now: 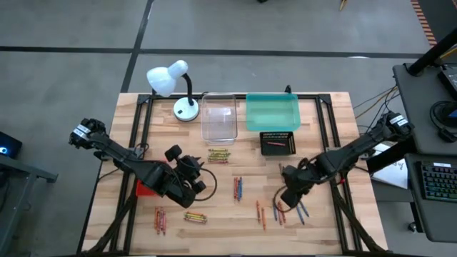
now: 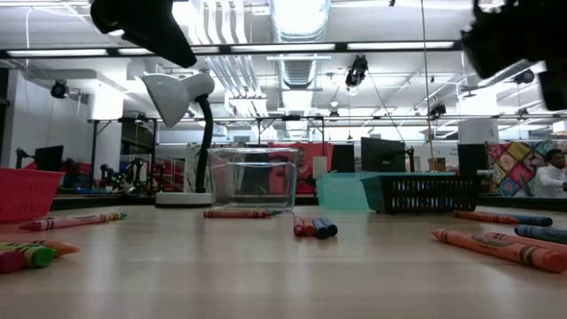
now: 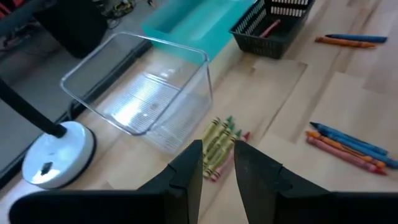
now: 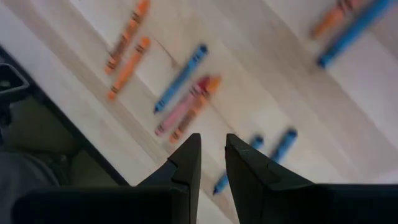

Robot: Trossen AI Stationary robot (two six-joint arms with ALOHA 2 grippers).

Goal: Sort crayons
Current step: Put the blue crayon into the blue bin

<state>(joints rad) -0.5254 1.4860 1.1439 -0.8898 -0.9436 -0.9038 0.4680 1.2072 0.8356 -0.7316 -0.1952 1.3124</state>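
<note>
Crayons lie in small groups on the wooden table: yellow-green ones (image 1: 218, 155) (image 3: 217, 140) in front of the clear tray (image 1: 218, 116), red and blue ones (image 1: 238, 188) at the middle, orange ones (image 1: 260, 213), blue and red ones (image 1: 291, 212) (image 4: 186, 102) near the front right, and two groups (image 1: 160, 220) (image 1: 195, 217) at the front left. My left gripper (image 1: 194, 168) (image 3: 218, 158) hovers part open and empty just short of the yellow-green group. My right gripper (image 1: 285, 198) (image 4: 213, 152) hovers part open and empty above the blue and red crayons.
A teal tray (image 1: 273, 112) and a black basket (image 1: 278, 143) holding a red crayon stand at the back right. A red tray (image 1: 145, 188) lies partly under my left arm. A white desk lamp (image 1: 178, 89) stands at the back left. A person is in the room behind.
</note>
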